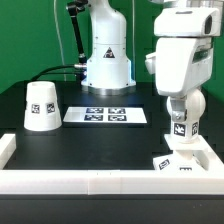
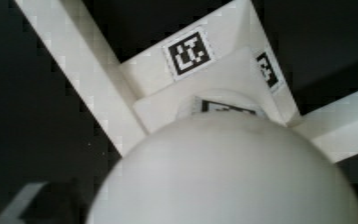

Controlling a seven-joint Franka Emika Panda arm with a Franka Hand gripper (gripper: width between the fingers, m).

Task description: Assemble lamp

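The round white bulb [image 2: 211, 175] fills the near part of the wrist view, directly over the flat angular base block [image 2: 202, 60] with its square tags. In the exterior view my gripper [image 1: 181, 126] hangs at the exterior view's right, shut on the bulb [image 1: 184, 147], which stands on or just above the base block [image 1: 170, 162]; I cannot tell if they touch. My fingers show in the bottom corners of the wrist view. The cone shade [image 1: 40, 106] stands alone at the exterior view's left.
The base block lies in a corner of the white raised rail [image 1: 110, 180] that borders the table; the rail also shows in the wrist view [image 2: 78, 75]. The marker board [image 1: 105, 116] lies mid-table. The white robot pedestal [image 1: 107, 60] stands behind it.
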